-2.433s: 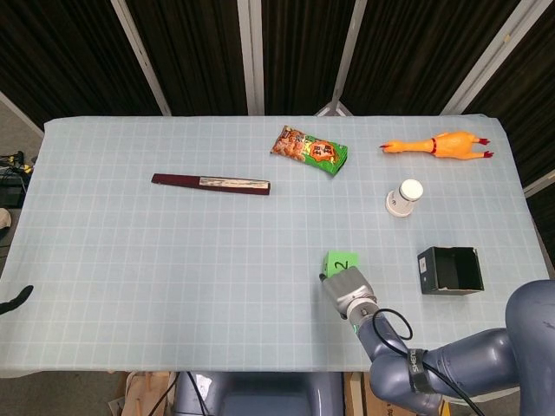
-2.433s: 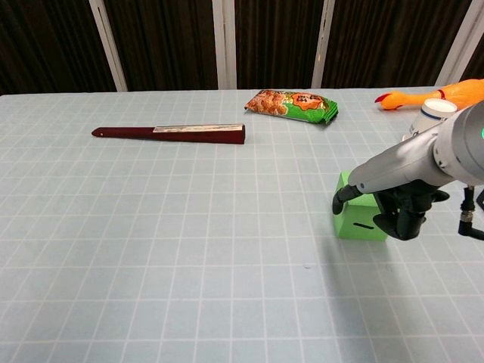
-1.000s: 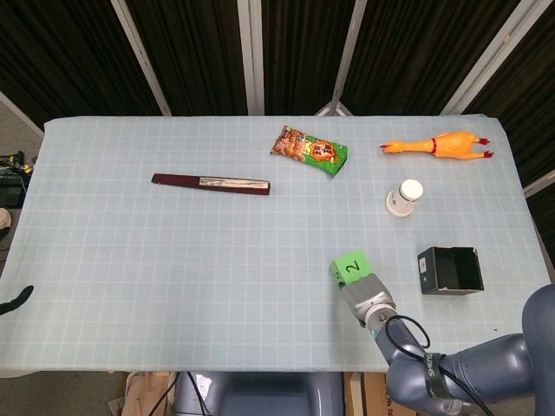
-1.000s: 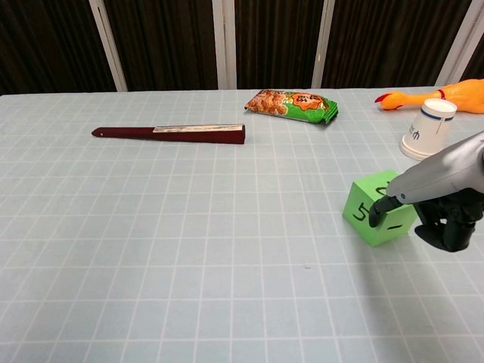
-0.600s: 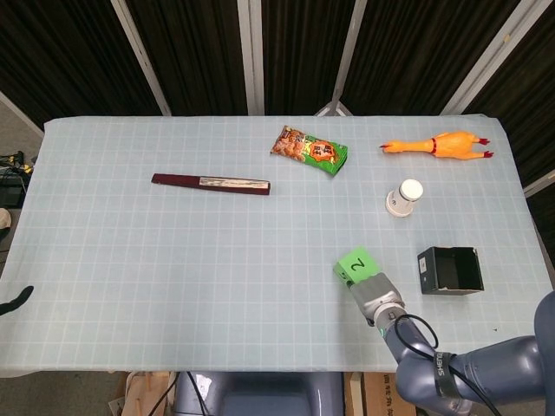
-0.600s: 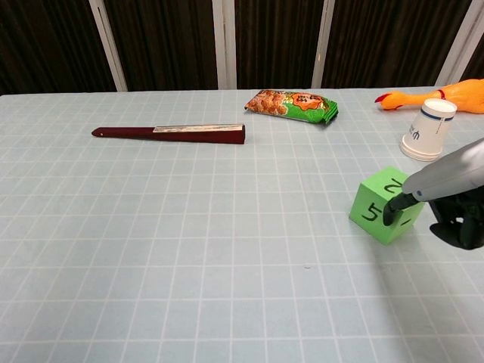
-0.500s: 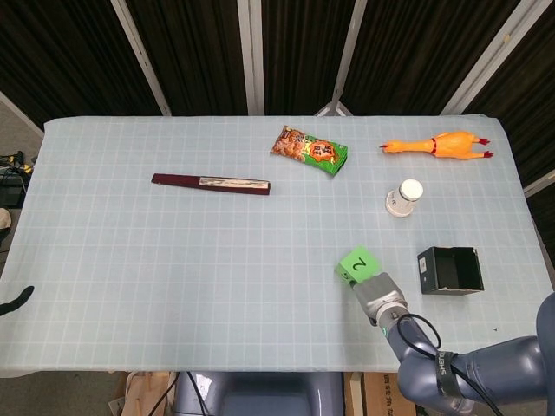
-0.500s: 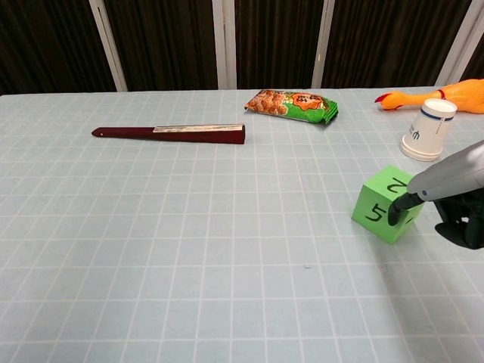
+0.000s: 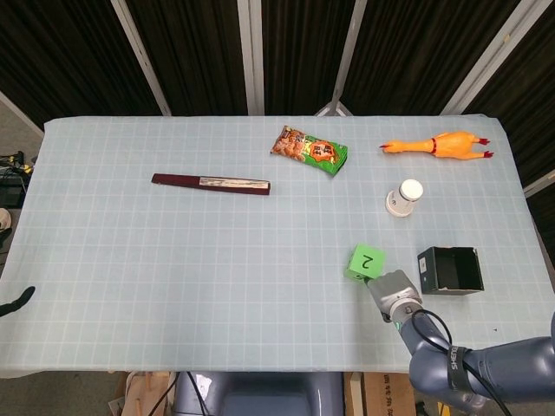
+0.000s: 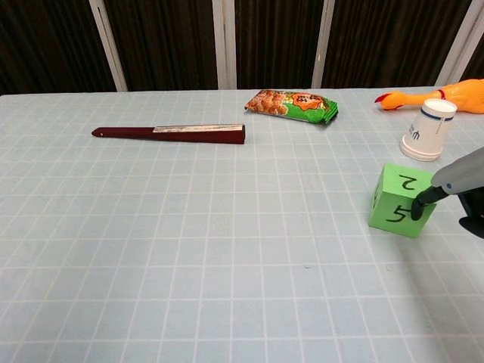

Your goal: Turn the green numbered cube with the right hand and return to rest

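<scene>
One green numbered cube [image 10: 401, 201] sits on the gridded table [image 10: 189, 249] toward the near right, with a 2 on its top face and a 5 on the face toward the chest camera. The right hand [image 10: 457, 189] reaches in from the right edge, and one dark fingertip [image 10: 418, 211] presses against the cube's near right corner; the other fingers are mostly cut off by the frame edge, so I cannot tell how they lie. From the head view the right hand [image 9: 392, 295] sits just near and right of the cube [image 9: 365, 262]. A black open box [image 9: 449, 270] stands right of the cube, a white paper cup [image 10: 427, 129] lies farther back, and a rubber chicken [image 9: 438, 145] lies at the far right. A snack packet [image 10: 292, 104] rests far centre, and a dark closed fan [image 10: 172, 133] lies to the left. Only a dark fingertip of the left hand is in sight, at the left edge of the head view.
</scene>
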{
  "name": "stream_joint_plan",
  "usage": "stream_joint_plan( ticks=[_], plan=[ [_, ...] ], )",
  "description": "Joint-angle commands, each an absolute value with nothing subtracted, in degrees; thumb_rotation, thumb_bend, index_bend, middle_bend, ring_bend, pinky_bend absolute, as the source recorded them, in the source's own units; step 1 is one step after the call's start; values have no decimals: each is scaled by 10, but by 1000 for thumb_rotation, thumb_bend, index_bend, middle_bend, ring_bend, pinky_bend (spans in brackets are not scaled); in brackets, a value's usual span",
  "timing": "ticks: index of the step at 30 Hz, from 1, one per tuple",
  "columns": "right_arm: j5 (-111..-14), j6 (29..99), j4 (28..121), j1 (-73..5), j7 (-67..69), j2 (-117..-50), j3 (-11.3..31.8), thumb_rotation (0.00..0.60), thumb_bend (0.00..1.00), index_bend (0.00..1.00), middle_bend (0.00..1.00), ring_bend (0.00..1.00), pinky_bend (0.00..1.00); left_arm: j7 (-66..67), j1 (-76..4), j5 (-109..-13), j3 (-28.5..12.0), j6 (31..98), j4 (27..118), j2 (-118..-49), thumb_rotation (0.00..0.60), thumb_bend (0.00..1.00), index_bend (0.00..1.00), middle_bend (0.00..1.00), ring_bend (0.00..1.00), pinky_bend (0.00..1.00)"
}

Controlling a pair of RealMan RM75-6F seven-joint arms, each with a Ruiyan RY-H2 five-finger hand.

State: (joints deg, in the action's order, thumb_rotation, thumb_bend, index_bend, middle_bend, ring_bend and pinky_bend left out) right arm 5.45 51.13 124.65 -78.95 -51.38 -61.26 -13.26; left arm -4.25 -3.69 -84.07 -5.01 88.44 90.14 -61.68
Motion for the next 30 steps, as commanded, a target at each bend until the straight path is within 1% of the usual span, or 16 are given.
stream_joint_plan(
  ticks=[1, 20, 30],
  plan=[
    [57, 503, 1240, -791, -510, -608, -137, 600, 764, 132, 860, 903, 811, -42, -37, -840, -50, 884, 902, -617, 600, 268, 0, 0, 0, 12],
    [120, 429, 1167, -815, -488, -598, -171, 600, 766, 139, 860, 903, 811, -42, -37, -838, -51, 883, 903, -616, 600, 268, 0, 0, 0, 12],
    [110, 394, 1141, -816, -462, -593, -183, 600, 767, 139, 860, 904, 811, -37, -37, -838, -51, 883, 904, -618, 600, 268, 0, 0, 0, 12]
  ],
)
